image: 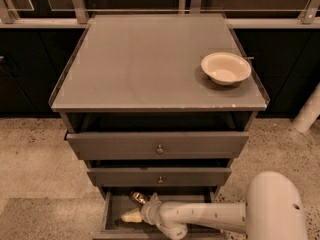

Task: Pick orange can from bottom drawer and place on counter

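Down at the foot of the cabinet the bottom drawer (107, 219) stands pulled out, and the can (138, 198) lies inside it, near the back and left of centre. The can is shiny orange-gold with dark mottling, and its label cannot be read.

The gripper (140, 208) is in the same drawer, just beside the can on its front side. It sits at the end of a white arm (205, 216) that reaches in low from the right. The gripper is open; whether it touches the can cannot be told. Nothing shows the can lifted off the drawer floor. The arm runs back to a large rounded white joint (277, 209) at the lower right, outside the cabinet.

Above the bottom drawer, the middle drawer (125, 177) and the top drawer (125, 145) are each slid partly out, the top one further. Each has a small round knob at the centre of its front, one at (160, 180) and one at (160, 149).

The counter (145, 59) is a flat matte grey top with thin raised edges. A cream bowl (225, 68) sits upright on it near the right edge, well apart from the can below.

The floor (30, 159) around the cabinet is pale and speckled. A white pole (307, 114) leans in at the far right. Behind the cabinet are dark panels and a metal post (79, 1).
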`<state>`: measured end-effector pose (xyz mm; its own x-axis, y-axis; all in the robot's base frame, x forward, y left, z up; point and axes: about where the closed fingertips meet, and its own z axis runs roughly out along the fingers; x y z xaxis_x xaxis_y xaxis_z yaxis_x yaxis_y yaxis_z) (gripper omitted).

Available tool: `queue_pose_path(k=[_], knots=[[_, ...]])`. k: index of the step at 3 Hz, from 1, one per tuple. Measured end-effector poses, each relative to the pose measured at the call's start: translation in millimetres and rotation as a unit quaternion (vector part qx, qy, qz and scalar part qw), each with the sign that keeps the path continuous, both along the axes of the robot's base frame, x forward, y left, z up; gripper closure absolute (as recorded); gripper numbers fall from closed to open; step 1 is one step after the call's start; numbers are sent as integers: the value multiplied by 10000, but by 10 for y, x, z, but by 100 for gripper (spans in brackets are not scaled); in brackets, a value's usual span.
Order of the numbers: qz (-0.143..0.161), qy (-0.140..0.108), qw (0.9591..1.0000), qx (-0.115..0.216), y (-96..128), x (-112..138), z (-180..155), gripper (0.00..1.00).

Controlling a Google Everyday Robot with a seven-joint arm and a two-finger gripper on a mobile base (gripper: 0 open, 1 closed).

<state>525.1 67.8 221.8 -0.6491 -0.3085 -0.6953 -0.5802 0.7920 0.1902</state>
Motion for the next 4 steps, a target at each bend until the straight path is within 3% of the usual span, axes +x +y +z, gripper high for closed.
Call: queue_pose_path(k=[2, 4], knots=[[66, 87, 9999, -68, 50, -30, -138, 0], [191, -182, 9987, -439, 170, 59, -468, 0]])
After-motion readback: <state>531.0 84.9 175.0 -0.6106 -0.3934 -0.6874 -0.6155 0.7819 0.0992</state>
